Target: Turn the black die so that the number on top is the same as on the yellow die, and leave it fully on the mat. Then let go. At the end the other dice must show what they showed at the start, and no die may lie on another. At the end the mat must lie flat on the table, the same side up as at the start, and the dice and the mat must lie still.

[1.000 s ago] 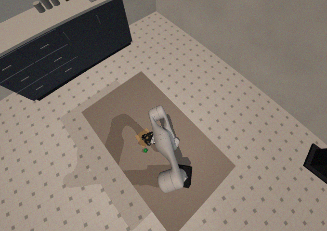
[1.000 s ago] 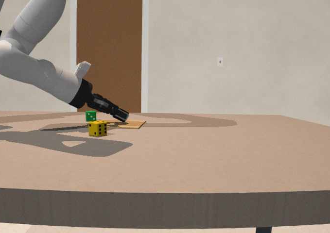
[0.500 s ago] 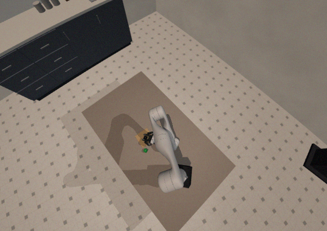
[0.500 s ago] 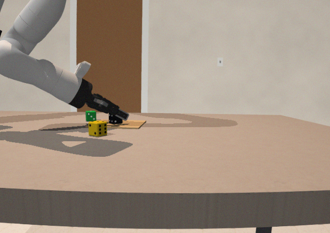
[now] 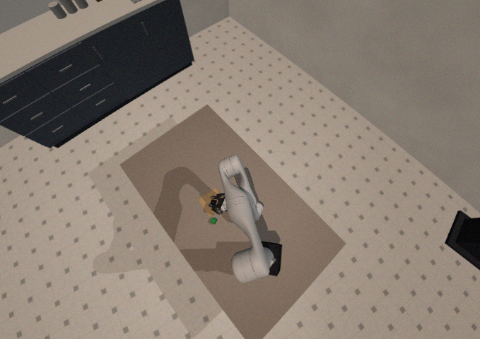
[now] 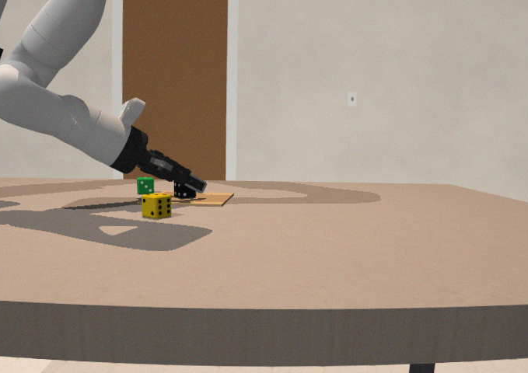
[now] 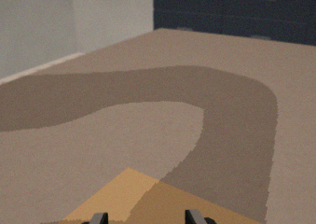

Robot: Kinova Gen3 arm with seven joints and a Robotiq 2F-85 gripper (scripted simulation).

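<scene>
- On the worktop (image 6: pixel 317 245), an orange mat (image 6: pixel 211 199) lies flat near the middle, with three dice at or beside it.
- Black die (image 6: pixel 181 191): it rests on the mat, at the mat's end nearer the arm, directly below the hand (image 6: pixel 194 184). White pips are visible on the side facing the exterior view; the top face cannot be read.
- Yellow die (image 6: pixel 156 205): it sits on the bare worktop just off the mat, on the side toward the exterior camera. Black pips show on its side faces; the count on its top face cannot be read.
- Green die (image 6: pixel 145 185): it sits on the bare worktop behind the yellow die, beside the mat, apart from the other two dice. In the top view it shows as a small green square (image 5: pixel 213 220) next to the arm (image 5: pixel 244 215).
- Hand: the arm slopes down toward the mat with the fingers spread apart and nothing gripped between them. In the wrist view, two fingertips stand at the bottom edge with the mat (image 7: pixel 132 196) visible in the gap.
- Contact between the fingers and the black die cannot be determined.
</scene>
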